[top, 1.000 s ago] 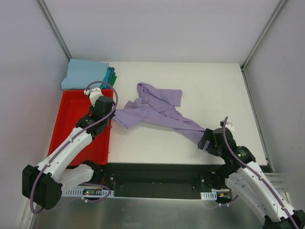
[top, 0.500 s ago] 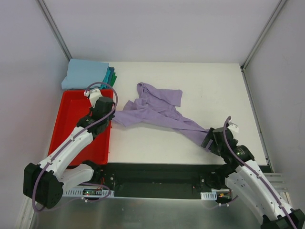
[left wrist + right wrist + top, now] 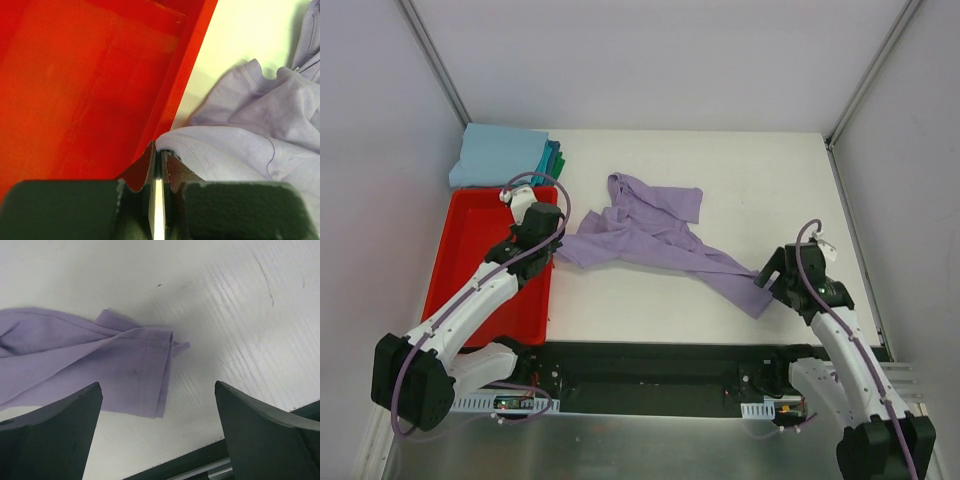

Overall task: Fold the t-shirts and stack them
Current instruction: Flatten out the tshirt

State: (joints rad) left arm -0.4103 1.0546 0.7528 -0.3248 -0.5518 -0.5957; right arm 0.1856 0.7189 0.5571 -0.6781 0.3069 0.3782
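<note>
Lavender-purple cloth t-shirt (image 3: 650,235) — crumpled on white worktop (image 3: 770,180), beside red plastic bin (image 3: 480,240) | left claw (image 3: 159,155) clamped on its hem | right claw (image 3: 156,386) apart, empty, over other end | advice — pinch that corner, then stretch flat

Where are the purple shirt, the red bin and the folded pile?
purple shirt (image 3: 642,233): top view, middle of the cloth.
red bin (image 3: 470,225): top view, bare floor.
folded pile (image 3: 500,155): top view, light blue top shirt.
</note>
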